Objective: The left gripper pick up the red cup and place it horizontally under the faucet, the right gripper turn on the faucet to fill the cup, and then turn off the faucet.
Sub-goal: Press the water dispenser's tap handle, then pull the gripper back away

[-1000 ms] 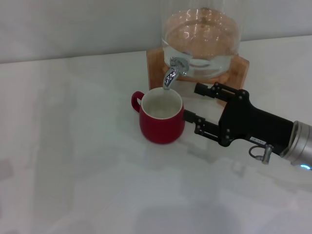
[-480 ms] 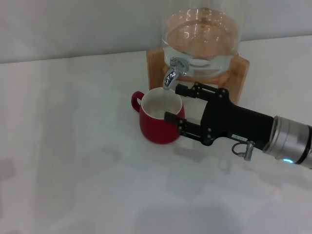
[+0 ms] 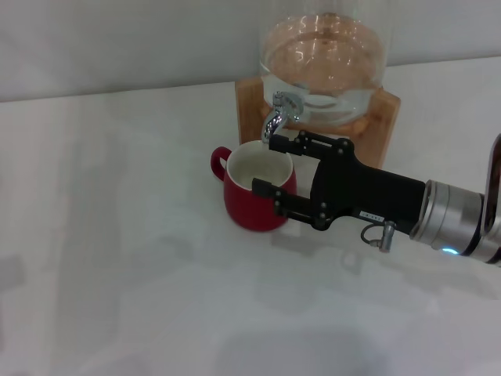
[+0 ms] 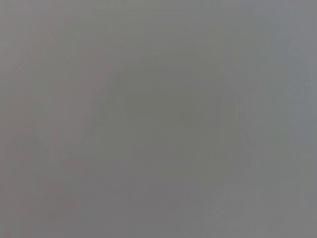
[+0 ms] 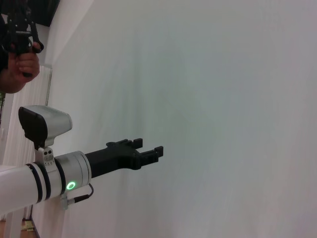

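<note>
Cup placed, faucet not yet turned.
Red cup [image 3: 258, 196] stands upright on the tabletop [image 3: 117, 274] under the faucet [image 3: 278, 117]; right tool [image 3: 268, 163], fingers spread, seemingly reaches its lever; left tool [image 5: 148, 149] idles empty, parted.

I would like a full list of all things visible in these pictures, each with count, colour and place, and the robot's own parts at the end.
red cup: one, dark red with white inside, upright on the table under the faucet, handle toward the robot's left.
faucet: one, chrome, on the jar's front, above the cup.
glass jar: one, clear, on the stand.
wooden stand: one, brown, behind the cup.
table: one, white.
right gripper: one, black, open, between faucet and cup rim.
left gripper: one, black, white forearm, away from the work.
</note>
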{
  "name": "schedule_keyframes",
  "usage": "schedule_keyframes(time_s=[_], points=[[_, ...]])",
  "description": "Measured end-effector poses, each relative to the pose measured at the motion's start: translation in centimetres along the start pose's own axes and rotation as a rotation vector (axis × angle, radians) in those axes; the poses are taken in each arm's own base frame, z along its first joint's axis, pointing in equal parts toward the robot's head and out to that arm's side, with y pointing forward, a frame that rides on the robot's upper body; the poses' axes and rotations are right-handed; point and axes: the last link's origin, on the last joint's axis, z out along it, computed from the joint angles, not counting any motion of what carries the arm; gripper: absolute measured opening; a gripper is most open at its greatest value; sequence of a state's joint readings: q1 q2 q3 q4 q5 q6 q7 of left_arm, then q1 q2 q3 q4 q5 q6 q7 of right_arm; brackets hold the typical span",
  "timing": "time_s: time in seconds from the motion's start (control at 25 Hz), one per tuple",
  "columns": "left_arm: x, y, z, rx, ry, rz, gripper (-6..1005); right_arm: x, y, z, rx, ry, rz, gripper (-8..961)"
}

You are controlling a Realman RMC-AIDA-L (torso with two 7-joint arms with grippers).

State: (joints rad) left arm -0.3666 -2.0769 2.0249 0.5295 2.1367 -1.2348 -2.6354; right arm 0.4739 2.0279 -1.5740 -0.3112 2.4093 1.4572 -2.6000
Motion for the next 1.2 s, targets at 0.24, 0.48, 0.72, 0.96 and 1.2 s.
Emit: schedule_keyframes(time_s=[0.24, 0.48, 0.72, 0.96, 1.2], points=[[-0.01, 0.05, 0.03, -0.002, -0.001, 0.0, 757, -0.02, -0.1, 0.14, 0.001, 0.002, -0.002, 631], [-0.01, 0.08, 0.06, -0.003, -0.001, 0.001, 757, 0.02, -0.17, 0.16, 0.004, 0.005, -0.002, 631], [-0.01, 0.08, 0.07, -0.003, -0.001, 0.001, 757, 0.02, -0.17, 0.16, 0.004, 0.005, -0.002, 631], [-0.01, 0.08, 0.07, -0.003, -0.001, 0.003, 757, 0.02, -0.17, 0.16, 0.004, 0.005, -0.002, 631], [-0.01, 0.08, 0.07, -0.003, -0.001, 0.002, 757, 0.02, -0.16, 0.16, 0.003, 0.004, -0.002, 631]])
